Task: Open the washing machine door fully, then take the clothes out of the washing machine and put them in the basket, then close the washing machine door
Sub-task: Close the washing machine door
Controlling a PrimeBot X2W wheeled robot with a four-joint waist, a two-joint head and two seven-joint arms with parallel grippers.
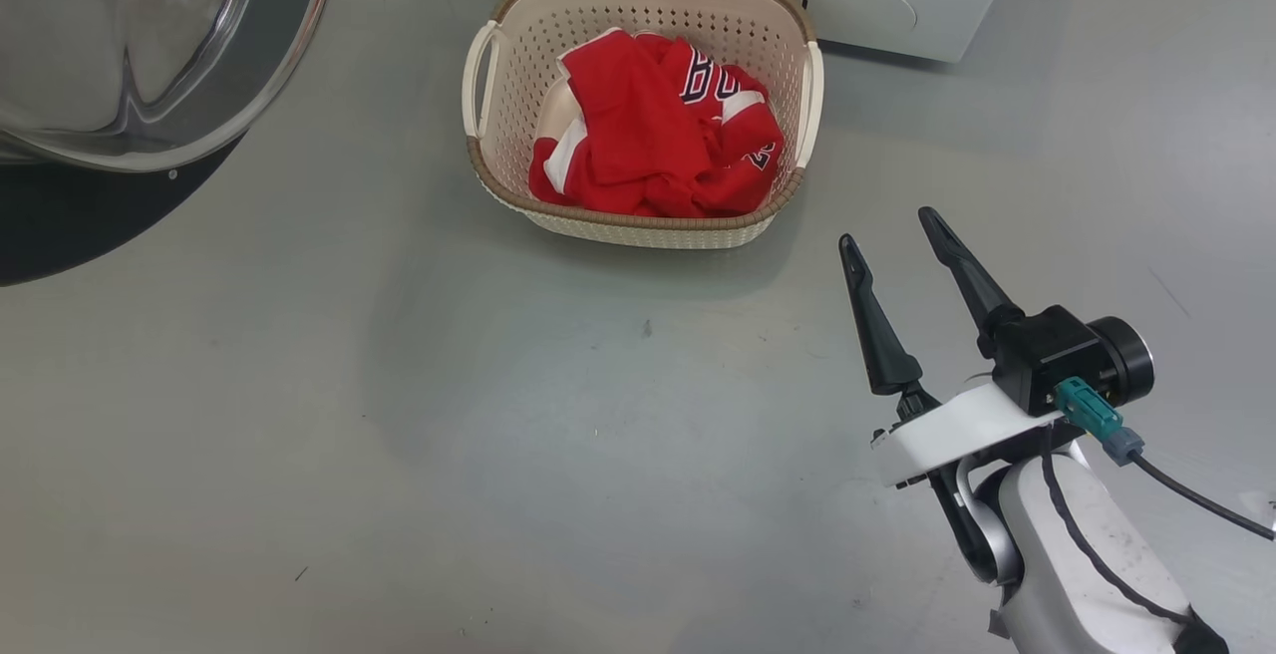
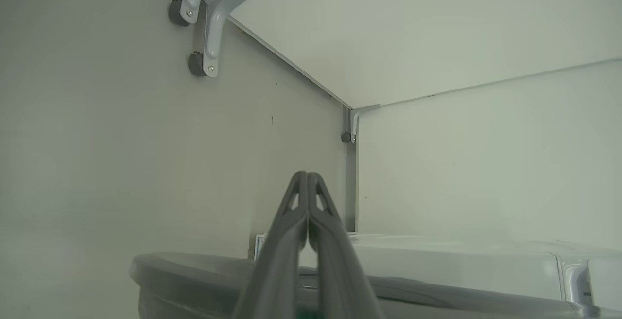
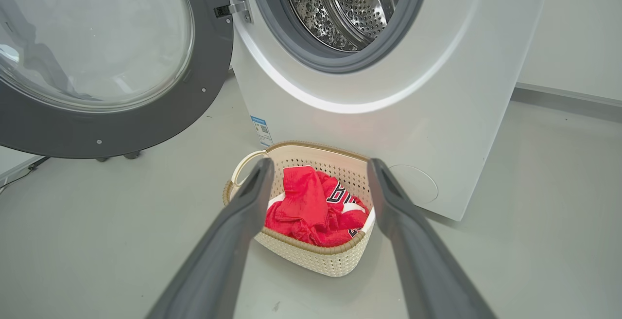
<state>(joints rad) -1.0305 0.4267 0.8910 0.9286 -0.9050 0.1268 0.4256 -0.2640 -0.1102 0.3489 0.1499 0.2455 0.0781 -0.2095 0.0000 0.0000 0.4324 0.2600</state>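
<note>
now the clothes (image 1: 653, 136) lie bunched inside the basket (image 1: 638, 225), which sits on the grey floor (image 1: 399, 385) just in front of the foot of the washing machine (image 3: 388, 129). the washing machine door (image 3: 146, 124) stands swung wide to the left, and the visible part of the steel drum (image 3: 350, 8) is bare metal. the right gripper (image 1: 887, 227) hovers near the basket, on its right, fingers spread apart, holding nothing. the left gripper (image 2: 307, 174) is clenched, fingertips pressed together on nothing.
</note>
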